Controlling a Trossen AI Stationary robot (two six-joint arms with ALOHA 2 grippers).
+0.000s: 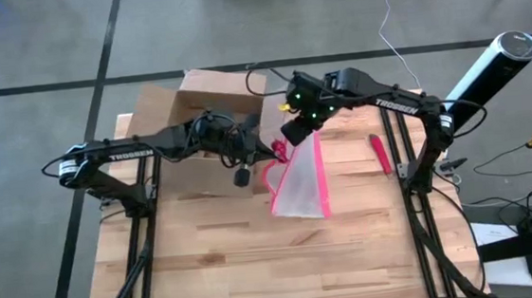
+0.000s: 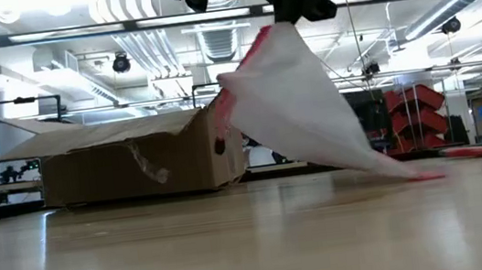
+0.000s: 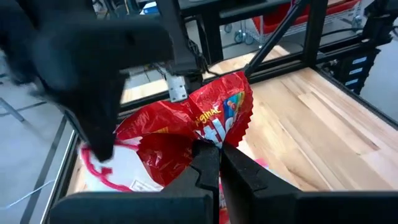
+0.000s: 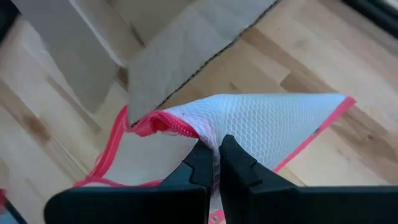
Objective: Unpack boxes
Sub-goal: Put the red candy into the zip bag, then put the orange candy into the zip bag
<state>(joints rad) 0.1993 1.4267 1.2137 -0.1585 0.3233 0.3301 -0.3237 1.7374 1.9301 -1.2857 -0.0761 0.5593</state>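
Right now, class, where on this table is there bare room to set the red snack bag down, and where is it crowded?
Free: the wide near half of the table, below the pouch. Crowded: the far middle, where the cardboard box, the left pincer holding the red snack bag and the right pincer gripping the pouch meet.

Both grippers [image 1: 295, 126] [image 1: 252, 148] clamped, mid-table.

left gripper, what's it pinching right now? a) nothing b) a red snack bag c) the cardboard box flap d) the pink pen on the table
b: in the left wrist view the left gripper is shut on a crinkled red snack bag at the mouth of the pouch, not the box.
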